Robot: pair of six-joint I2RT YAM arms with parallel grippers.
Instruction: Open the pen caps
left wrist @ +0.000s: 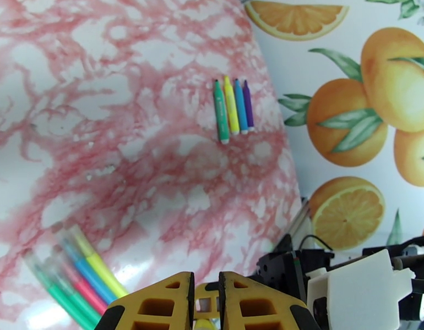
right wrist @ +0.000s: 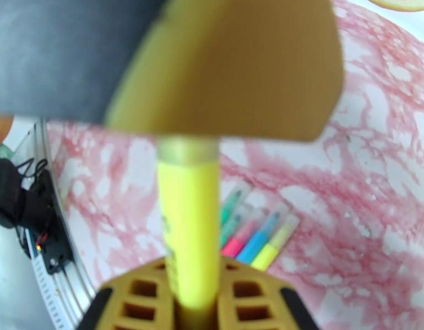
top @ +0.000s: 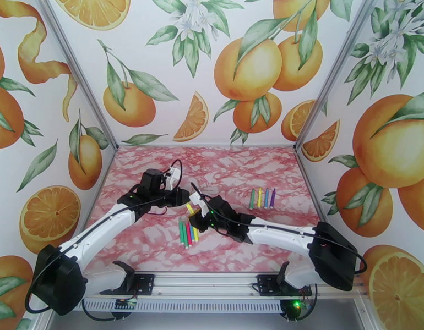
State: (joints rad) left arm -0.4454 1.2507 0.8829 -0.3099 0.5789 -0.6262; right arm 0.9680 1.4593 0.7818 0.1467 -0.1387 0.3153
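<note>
Starting at my left, my left pincer (left wrist: 206, 279) is closed tight on one end of a yellow pen (right wrist: 190, 215), which hangs above the worktop (top: 239, 166) near its middle. From my right wrist camera, the pen's paler end runs straight up into that left finger. My right pincer (right wrist: 193, 270) is clamped round the other end of the same barrel, so both hold one pen between them. I judge its cap is not yet pulled, since the pen reads as one unbroken length. Just below the two pincers a near bunch of pens (top: 187, 233) lies on the worktop: green, pink-red, blue and yellow, side by side. Their tips look pale, and though the view is blurred I judge that those caps are still on. Further right, a far row of four pens (top: 261, 198) lies neat and well apart from me: green, yellow, blue and purple. By my reckoning the job is at most part done, with the yellow pen in hand and the near bunch likely left to do.
</note>
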